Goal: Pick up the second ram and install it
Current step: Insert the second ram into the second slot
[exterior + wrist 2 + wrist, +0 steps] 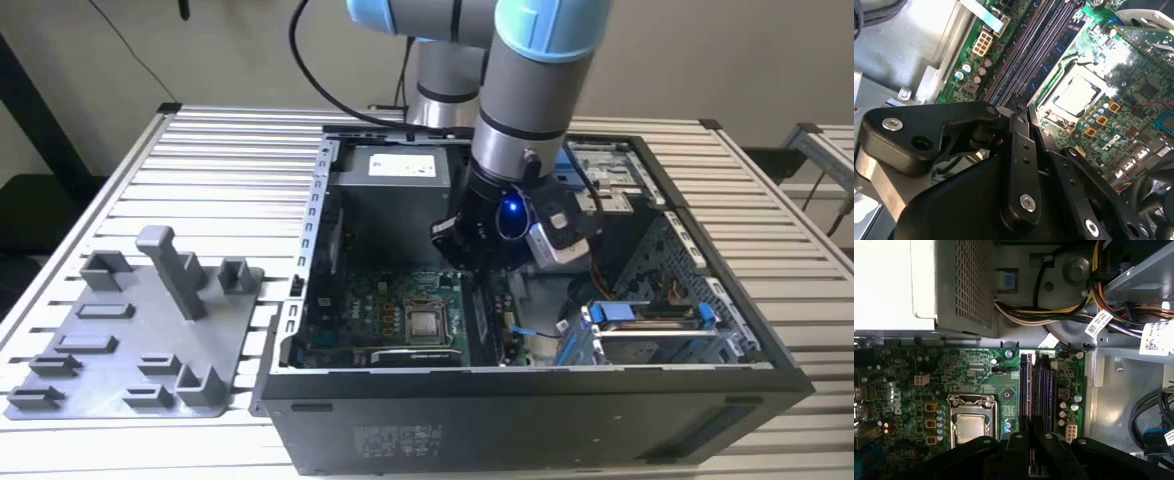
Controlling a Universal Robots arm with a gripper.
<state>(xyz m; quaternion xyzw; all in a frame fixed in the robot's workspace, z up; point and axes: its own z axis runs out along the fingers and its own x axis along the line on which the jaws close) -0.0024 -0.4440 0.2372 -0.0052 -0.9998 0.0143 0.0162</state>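
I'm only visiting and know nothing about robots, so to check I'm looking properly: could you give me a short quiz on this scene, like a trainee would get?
1. True or false: the grey plastic tray with upright blocks lies inside the open black metal computer case.
2. In the first wrist view, the arm's black end effector is poised over which of these?
A. the long dark memory slots on the wide green motherboard
B. the grey tray
C. a keyboard
3. In the exterior view, on which side of the case does the tray sit?

Key: 1 false, it lies outside on the table; 2 A; 3 the exterior view's left.
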